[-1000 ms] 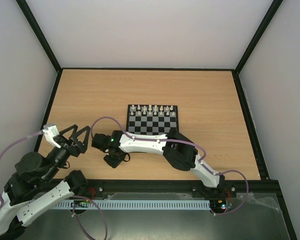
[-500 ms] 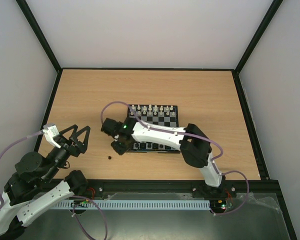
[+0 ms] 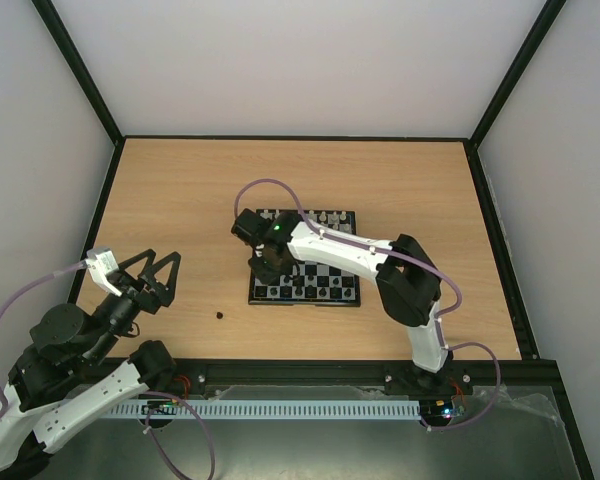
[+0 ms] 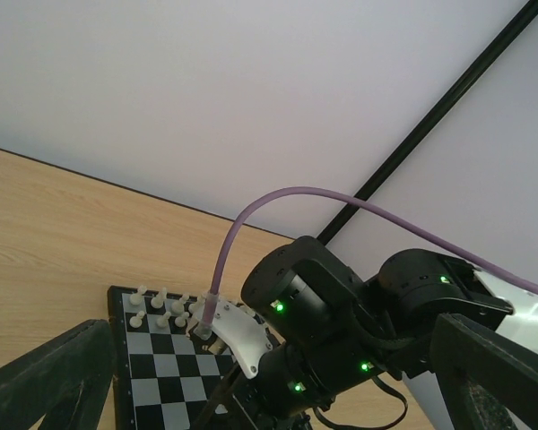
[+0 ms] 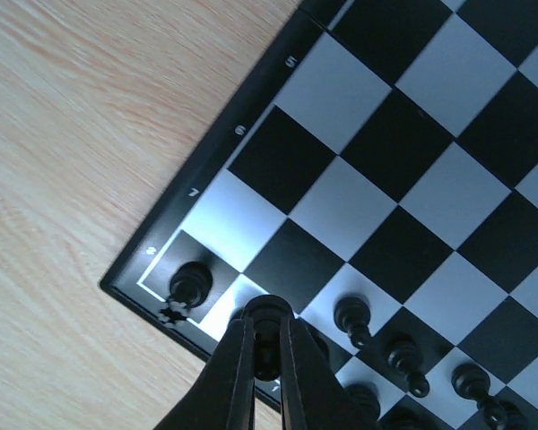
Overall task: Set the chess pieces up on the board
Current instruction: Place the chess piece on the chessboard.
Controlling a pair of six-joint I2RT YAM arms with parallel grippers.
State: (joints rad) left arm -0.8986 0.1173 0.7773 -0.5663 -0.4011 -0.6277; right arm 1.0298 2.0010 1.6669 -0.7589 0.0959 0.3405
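R end effector (image 5: pixel 265 324) is clenching on a black piece (image 5: pixel 266 310), pinching it btwn both fingers (image 5: pixel 239 372) w/ the piece's round head showing at the tips. It's hanging over the light square just beside the corner square of the board (image 5: pixel 368 208), in the edge row; can't tell whether the piece's base is touching that square. A corner piece (image 5: pixel 190 283), also black, is standing on the dark corner square right next to it. On the other side, more black pieces (image 5: pixel 352 315) are standing in the rows along the same edge. In the top view the right arm (image 3: pixel 350 255) is reaching across the board from the near right, its wrist pointing down at the board's left side. White pieces (image 3: pixel 320 217) are lining the board's far rows. One stray black piece (image 3: pixel 220 314) is lying on the wooden surface (image 3: pixel 180 190), left of the board's near corner and apart from it. L end effector (image 3: pixel 162 257) is hovering over the near-left part of the surface, released, fingers spread and gripping nothing.
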